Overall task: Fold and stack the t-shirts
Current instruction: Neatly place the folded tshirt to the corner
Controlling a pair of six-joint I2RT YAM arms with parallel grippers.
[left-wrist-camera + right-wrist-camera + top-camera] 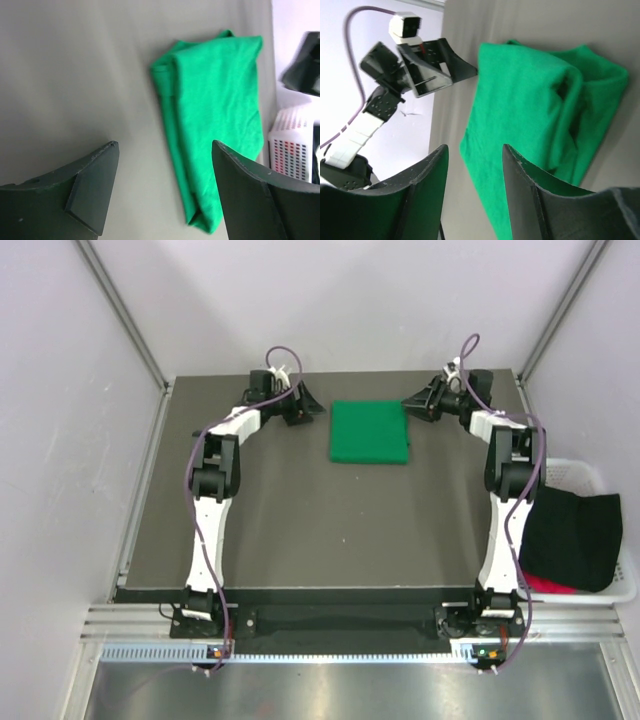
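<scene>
So the left claw (pixel 303 408) is spread wide with nothing pinched in it. In its own wrist view the two fingers just frame bare tabletop and the edge of the cloth. The right claw (pixel 416 400) is the same deal: jaws apart, empty, aimed inward. They sit on either side of the green t-shirt (pixel 370 432), left one near its 9 o'clock and right one near its 2 o'clock, neither touching it as far as I can tell. My guess on the mirrored pose is that each arm works one side of the fabric, so they end up flanking it. The shirt is a tidy, near-square packet lying flat at about 12 o'clock on the dark surface (pixel 300 525), toward the far edge. The wrist cams show layered edges and a slightly puffy fold along one side, so it's folded but not pressed crisp. Parking it that far back probably keeps the middle free for spreading the next one, and gives the stack a home. Out at 4 o'clock, off the right edge, a white basket (pixel 584 471) has the black t-shirt (pixel 572 535) draped over its rim, with a bit of the red t-shirt (pixel 547 586) peeking out below. I'd say one is done and two are left, and the right arm is closest to grab the black one.
</scene>
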